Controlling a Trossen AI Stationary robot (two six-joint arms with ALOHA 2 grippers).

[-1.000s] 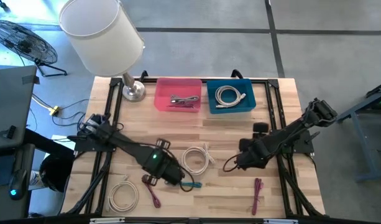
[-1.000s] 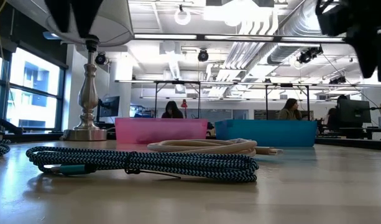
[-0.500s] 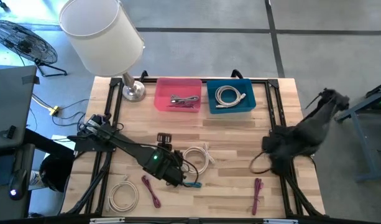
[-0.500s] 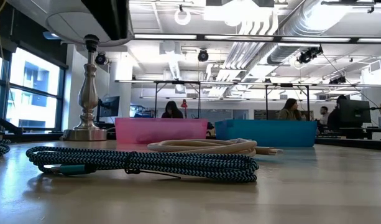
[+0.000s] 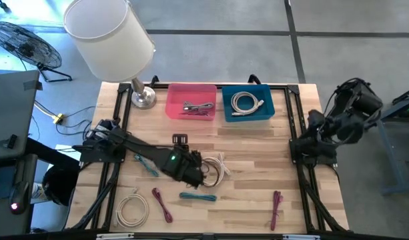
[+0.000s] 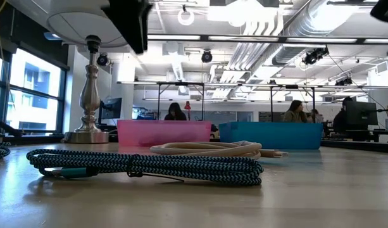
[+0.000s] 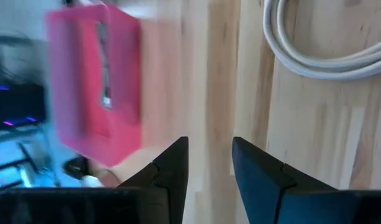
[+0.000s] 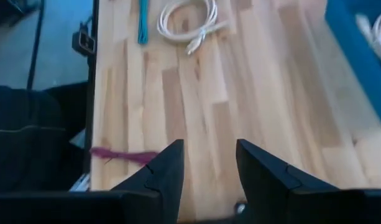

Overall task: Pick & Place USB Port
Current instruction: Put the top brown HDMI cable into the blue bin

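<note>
Left gripper [image 7: 209, 163] — jaws apart, empty, above the white cable [image 5: 213, 170] at table centre. Right gripper [image 8: 207, 163] — jaws apart, empty, at the table's three-o'clock edge. Pink bin [image 5: 191, 101] at twelve o'clock.

Wooden table [image 5: 257, 143] carries lamp [image 5: 143, 97], pink bin [image 5: 191, 102], blue bin [image 5: 247, 103], and white [image 5: 132, 208], teal [image 5: 197, 197], maroon cables [image 5: 277, 208]

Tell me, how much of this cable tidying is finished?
Done: two cables lie in the pink bin, a white one in the blue bin. In hand: nothing; the left gripper hovers open by the white coil. Left: six loose cables on the table.
</note>
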